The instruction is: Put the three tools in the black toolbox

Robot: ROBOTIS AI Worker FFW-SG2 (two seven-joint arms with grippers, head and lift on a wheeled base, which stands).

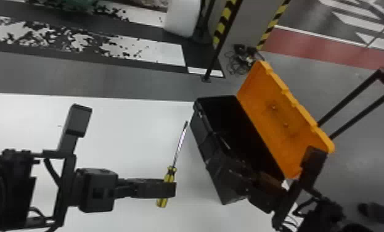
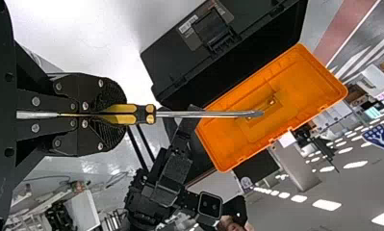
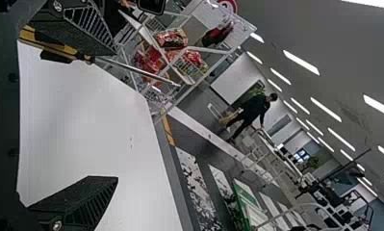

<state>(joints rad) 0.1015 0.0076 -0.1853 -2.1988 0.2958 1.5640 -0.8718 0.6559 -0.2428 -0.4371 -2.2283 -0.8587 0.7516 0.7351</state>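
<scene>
My left gripper (image 1: 170, 188) is shut on the yellow-and-black handle of a screwdriver (image 1: 178, 151), left of the black toolbox (image 1: 214, 166); the shaft slants away, its tip near the box's left side. In the left wrist view the gripper (image 2: 124, 115) pinches the screwdriver's handle (image 2: 144, 114), with the toolbox (image 2: 180, 55) beyond. At the toolbox's near right end is my right gripper (image 1: 251, 182). Seen in the right wrist view, this gripper (image 3: 116, 115) stands wide open with nothing between its fingers; a screwdriver (image 3: 57, 49) shows past one finger. The toolbox interior is too dark to make out.
The orange lid (image 1: 280, 120) stands open along the toolbox's right side. White tabletop (image 1: 123, 132) extends around the left arm. Beyond it are a striped post (image 1: 226, 21), cables (image 1: 242, 58) on the floor and a dark cart handle (image 1: 348, 105) at the right.
</scene>
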